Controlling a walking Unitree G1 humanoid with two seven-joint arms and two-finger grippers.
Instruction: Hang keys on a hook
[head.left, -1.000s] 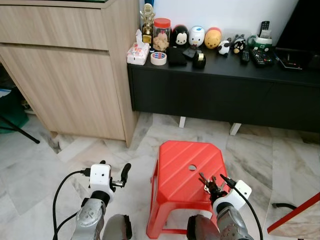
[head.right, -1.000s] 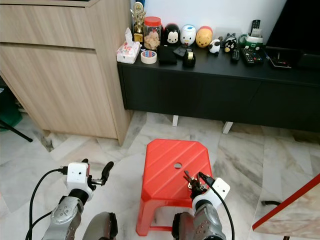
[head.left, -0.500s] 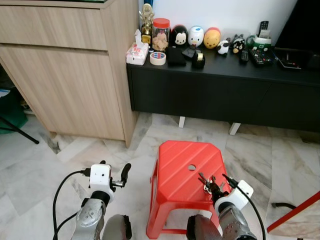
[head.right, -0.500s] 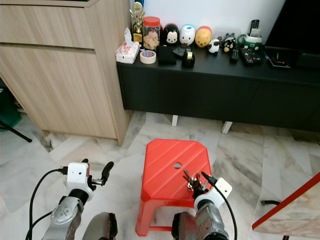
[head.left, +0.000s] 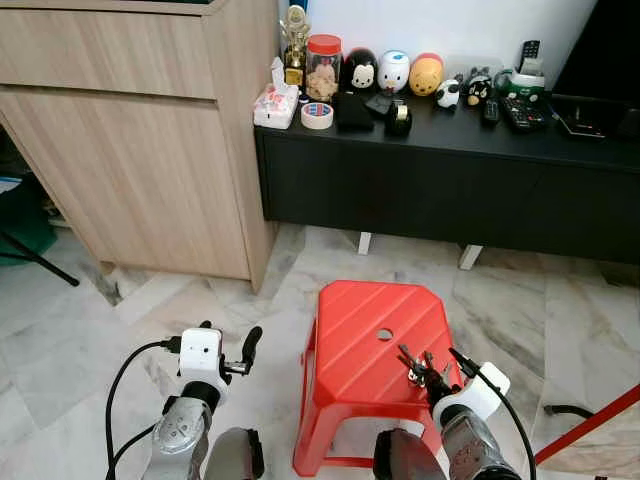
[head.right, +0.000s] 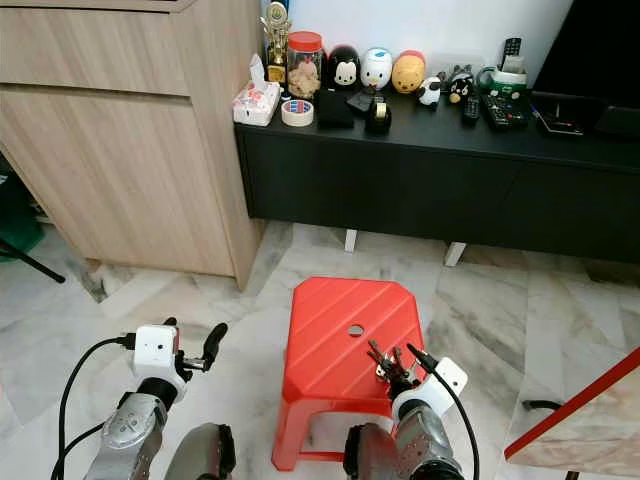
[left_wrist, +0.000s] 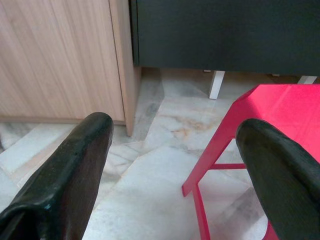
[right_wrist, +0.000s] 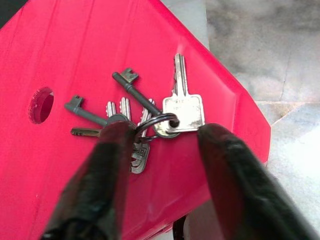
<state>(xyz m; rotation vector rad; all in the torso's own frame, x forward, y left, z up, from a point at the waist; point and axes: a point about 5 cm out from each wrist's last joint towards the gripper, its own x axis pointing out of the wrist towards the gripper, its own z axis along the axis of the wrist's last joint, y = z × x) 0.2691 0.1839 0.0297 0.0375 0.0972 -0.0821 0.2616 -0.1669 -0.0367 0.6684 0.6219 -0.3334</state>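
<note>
Right wrist view shows the bunch of metal keys on a ring (right_wrist: 145, 120) lying on the red plastic stool (right_wrist: 65, 60), quite close to the stool's corner edge, where the seat drops to the marble floor (right_wrist: 260, 55). The right gripper (right_wrist: 160, 132) stands over the bunch with its two black fingers (right_wrist: 107, 165) spread to a narrow gap, one at each side of the ring; I cannot tell if they already touch the metal. A round hole (right_wrist: 41, 105) in the seat is near the keys, on the side away from the edge. From the head camera, the stool stands free on the pale marble floor, with open floor around all its sides. The left gripper (head.left: 243, 355) hangs low beside the stool, fingers wide apart and holding nothing, with free floor before it. Behind the stool is a long black low cabinet (head.left: 450, 190) carrying small figures, a roll of tape (head.left: 317, 116) and remote controls (head.left: 520, 112). A tall light wooden cupboard (head.left: 130, 140) stands at the left of it, touching its end.
</note>
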